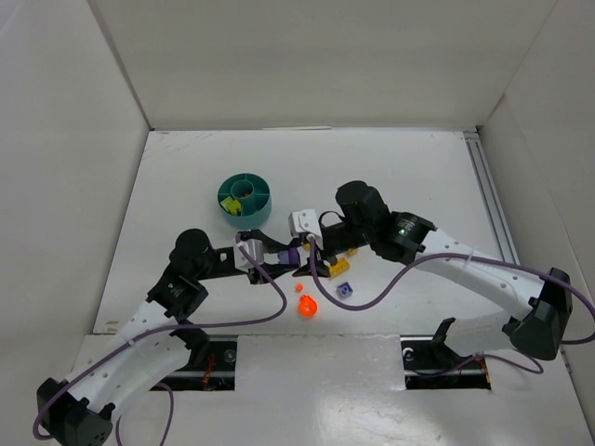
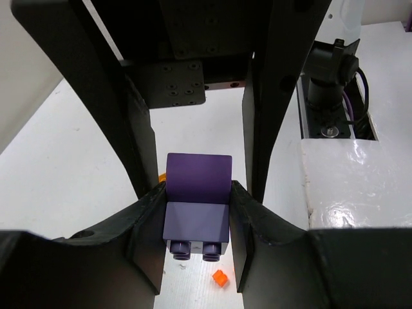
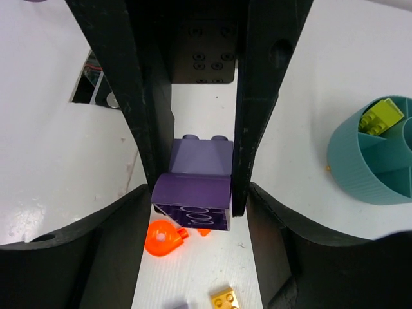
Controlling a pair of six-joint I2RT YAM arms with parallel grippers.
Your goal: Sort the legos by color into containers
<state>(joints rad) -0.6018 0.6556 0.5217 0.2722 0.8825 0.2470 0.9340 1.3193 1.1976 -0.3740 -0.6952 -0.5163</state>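
A purple brick point(image 2: 196, 209), sloped on one face with two studs at one end, was clamped between the fingers of the left gripper point(image 2: 196, 222). The same brick was also being approached from the opposite end by the right gripper point(image 3: 193, 199), its hollow underside shown. It was held above the table point(image 1: 186, 186), mid-workspace, between the two arms. Below lay a rounded orange-red piece point(image 3: 164, 238), a yellow brick point(image 3: 224, 298) and a small purple brick point(image 1: 345, 290). The teal dish point(image 1: 244, 200), well apart, held lime-green and yellow bricks point(image 3: 376, 117).

Both claws point(image 1: 299, 256) at purple brick point(image 1: 294, 254)
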